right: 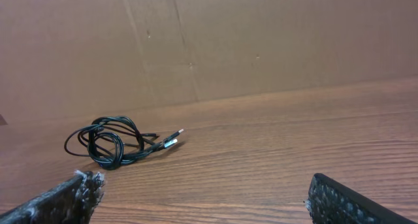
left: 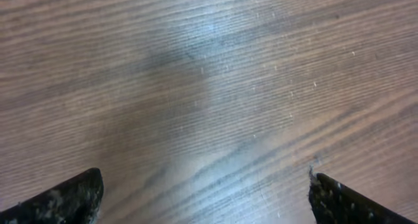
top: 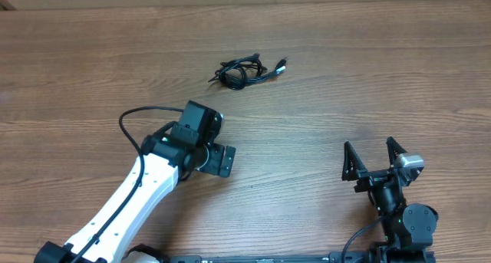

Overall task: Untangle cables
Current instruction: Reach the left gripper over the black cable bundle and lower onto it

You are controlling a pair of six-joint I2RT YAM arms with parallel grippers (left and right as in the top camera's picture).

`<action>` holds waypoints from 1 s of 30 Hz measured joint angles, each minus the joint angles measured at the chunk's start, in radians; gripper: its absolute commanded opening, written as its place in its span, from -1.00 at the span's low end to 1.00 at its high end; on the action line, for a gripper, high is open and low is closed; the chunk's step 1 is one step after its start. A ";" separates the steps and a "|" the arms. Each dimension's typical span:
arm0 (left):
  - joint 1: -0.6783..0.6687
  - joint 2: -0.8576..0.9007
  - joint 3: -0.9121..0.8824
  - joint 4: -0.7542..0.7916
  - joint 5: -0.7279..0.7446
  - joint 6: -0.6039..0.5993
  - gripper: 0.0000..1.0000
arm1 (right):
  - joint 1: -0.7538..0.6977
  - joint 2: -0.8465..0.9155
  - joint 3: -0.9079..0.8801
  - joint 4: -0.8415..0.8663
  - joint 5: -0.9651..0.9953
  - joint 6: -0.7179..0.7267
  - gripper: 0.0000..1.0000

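The cables (top: 244,71) lie as a small knotted bundle of thin black cords with metal-tipped plug ends on the wooden table, at the far middle. The bundle also shows in the right wrist view (right: 112,143), ahead and to the left. My left gripper (top: 217,160) is open and empty, below and left of the bundle, pointing down at bare wood (left: 206,198). My right gripper (top: 374,152) is open and empty at the near right, far from the cables; its fingertips frame bare table (right: 202,198).
The wooden table (top: 368,71) fills the view. A brown cardboard wall (right: 261,41) stands behind the table's far edge. The thicker black robot wiring (top: 134,125) loops beside the left arm.
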 measured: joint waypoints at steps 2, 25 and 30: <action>0.000 0.000 0.038 -0.042 0.007 0.003 1.00 | 0.000 0.000 0.000 0.000 0.000 0.000 1.00; -0.110 0.000 0.175 0.210 -0.175 0.076 0.99 | 0.000 0.000 0.000 0.000 0.000 0.000 1.00; -0.110 0.045 0.175 0.232 -0.181 0.196 0.99 | 0.000 0.000 0.000 0.000 0.000 0.000 0.99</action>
